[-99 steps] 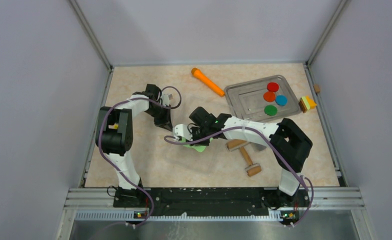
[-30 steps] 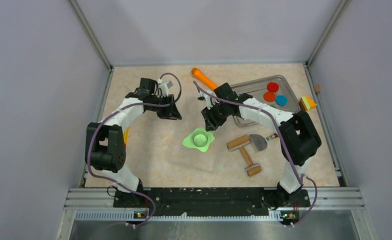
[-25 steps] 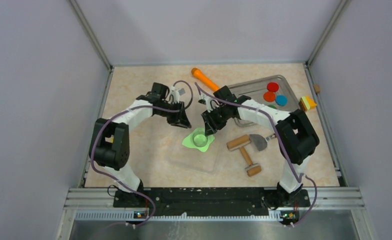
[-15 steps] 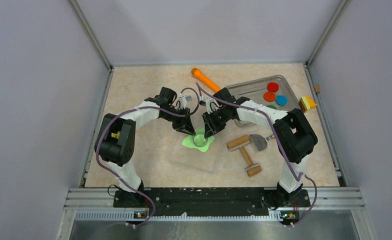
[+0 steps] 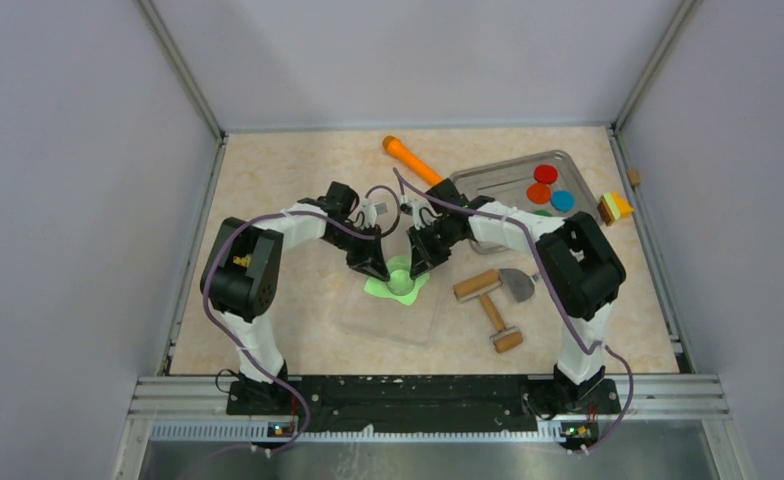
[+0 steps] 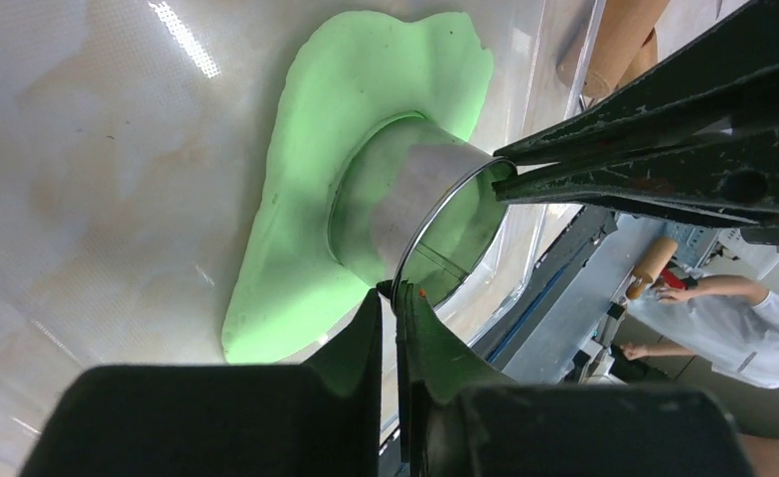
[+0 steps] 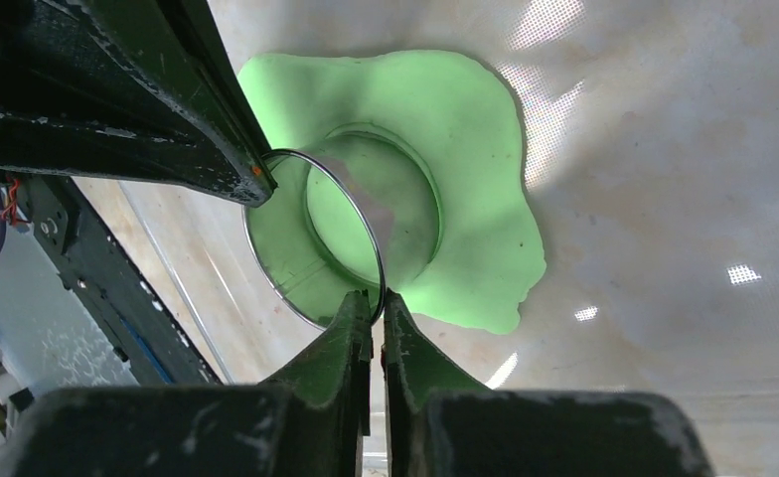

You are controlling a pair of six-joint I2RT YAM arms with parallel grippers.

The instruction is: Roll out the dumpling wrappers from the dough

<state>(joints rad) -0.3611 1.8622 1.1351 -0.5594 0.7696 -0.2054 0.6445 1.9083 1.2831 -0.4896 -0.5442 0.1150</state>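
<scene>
The left gripper (image 6: 393, 298) pinches the thin rim of a shiny metal ring cutter (image 6: 427, 187). The cutter stands pressed into the dough (image 6: 288, 256), a smooth, flat lime-green sheet lying on a clear mat (image 5: 388, 324). The right gripper (image 7: 376, 303) nips the opposite rim.

Lime-green dough (image 6: 296, 248), shiny silver ring (image 6: 420, 184)

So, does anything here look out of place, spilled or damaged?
Nothing is spilled or broken. One unusual thing: the left hand and the right hand both pinch the rim of the same round metal ring cutter, standing in the flat light lime-green dough sheet.
</scene>
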